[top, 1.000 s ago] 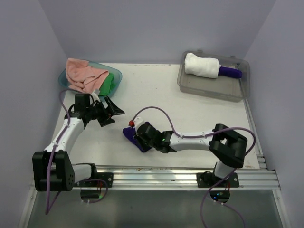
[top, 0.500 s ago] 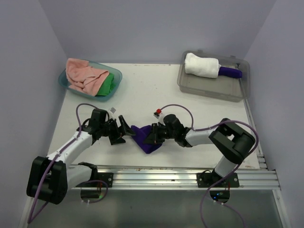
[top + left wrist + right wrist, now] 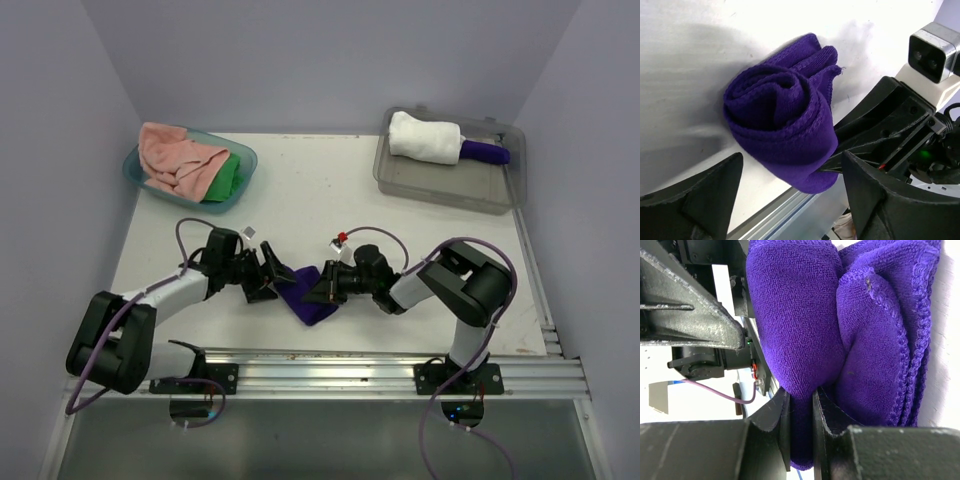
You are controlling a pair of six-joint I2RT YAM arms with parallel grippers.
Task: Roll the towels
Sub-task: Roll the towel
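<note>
A purple towel [image 3: 308, 297], loosely rolled, lies near the table's front edge between my two grippers. My right gripper [image 3: 322, 288] is shut on a fold of it; the right wrist view shows the fingers [image 3: 784, 425] pinching the purple towel [image 3: 805, 335]. My left gripper [image 3: 275, 280] is open, jaws wide apart, right at the roll's left end. The left wrist view shows the rolled end of the purple towel [image 3: 785, 125] facing the camera, with my left fingers [image 3: 705, 200] on either side, not touching it.
A teal bin [image 3: 138, 170] at the back left holds pink [image 3: 180, 160] and green [image 3: 230, 177] towels. A clear tray [image 3: 440, 185] at the back right holds a rolled white towel [image 3: 425, 138] and a purple roll [image 3: 485, 152]. A metal rail [image 3: 330, 365] runs along the front edge.
My left arm moved down and across to the purple towel. My right gripper carried the towel slightly right and turned; both grippers now meet at the towel.
</note>
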